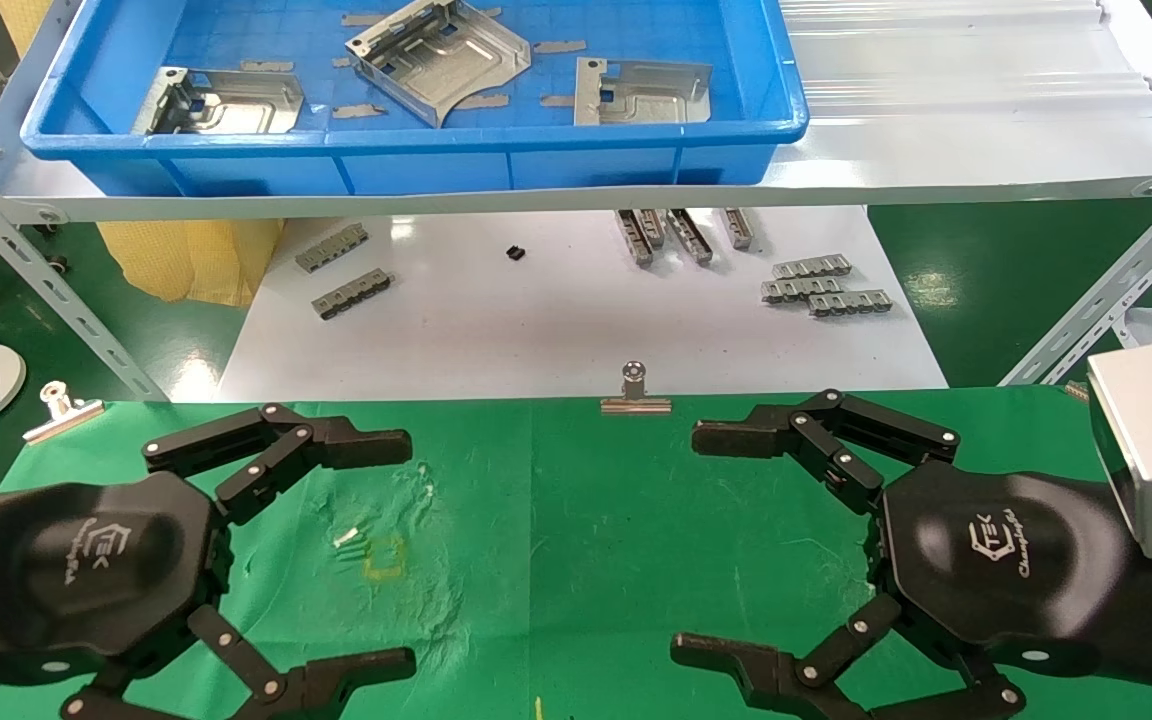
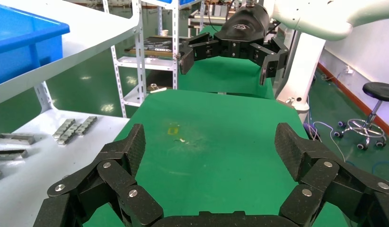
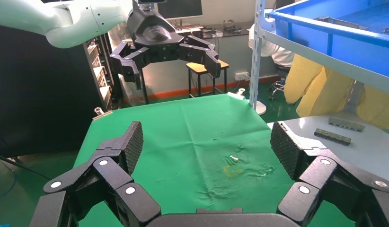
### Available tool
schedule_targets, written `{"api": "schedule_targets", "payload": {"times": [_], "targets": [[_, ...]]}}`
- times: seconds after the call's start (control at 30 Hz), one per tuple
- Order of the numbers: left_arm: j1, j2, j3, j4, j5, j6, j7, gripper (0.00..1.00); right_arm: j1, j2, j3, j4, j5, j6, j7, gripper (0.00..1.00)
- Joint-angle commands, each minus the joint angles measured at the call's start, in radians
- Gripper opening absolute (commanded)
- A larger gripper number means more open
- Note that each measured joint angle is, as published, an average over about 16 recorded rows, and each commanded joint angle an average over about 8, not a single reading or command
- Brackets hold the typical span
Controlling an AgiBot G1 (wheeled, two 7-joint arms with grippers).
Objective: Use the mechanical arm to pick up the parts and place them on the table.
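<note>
Three silvery sheet-metal parts lie in the blue tray on the raised shelf: one at the left [image 1: 221,102], one tilted in the middle [image 1: 436,55], one at the right [image 1: 641,92]. Both mechanical arms hover low over the green table [image 1: 576,500], well short of the tray. My left gripper [image 1: 401,555] is open and empty, its fingers spread around the yellow square mark [image 1: 384,558]. My right gripper [image 1: 696,545] is open and empty, facing it. The left wrist view shows its own spread fingers [image 2: 131,151] and the right hand [image 2: 230,47] beyond. The right wrist view shows the mark [image 3: 232,170].
The blue tray [image 1: 416,150] sits on a shelf with angled metal struts [image 1: 46,290]. Below it lies a white board [image 1: 576,330] with grey slotted strips [image 1: 826,285]. Binder clips sit on the cloth's far edge [image 1: 636,395] and at its far left corner [image 1: 61,405].
</note>
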Motion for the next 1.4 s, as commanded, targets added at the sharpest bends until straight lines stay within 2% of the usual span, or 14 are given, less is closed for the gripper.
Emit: {"api": "schedule_targets", "payload": {"times": [0.03, 0.93, 1.2, 1.4], "targets": [[0.0, 0.0, 0.0, 0.0, 0.0, 0.0, 0.0, 1.0, 0.0, 0.0, 0.0, 0.0, 0.0, 0.0, 0.0, 1.0], [0.0, 0.0, 0.0, 0.0, 0.0, 0.0, 0.0, 1.0, 0.0, 0.0, 0.0, 0.0, 0.0, 0.0, 0.0, 1.0], [0.0, 0.0, 0.0, 0.0, 0.0, 0.0, 0.0, 1.0, 0.0, 0.0, 0.0, 0.0, 0.0, 0.0, 0.0, 0.01], [0.0, 0.0, 0.0, 0.0, 0.0, 0.0, 0.0, 1.0, 0.0, 0.0, 0.0, 0.0, 0.0, 0.0, 0.0, 0.0]]}}
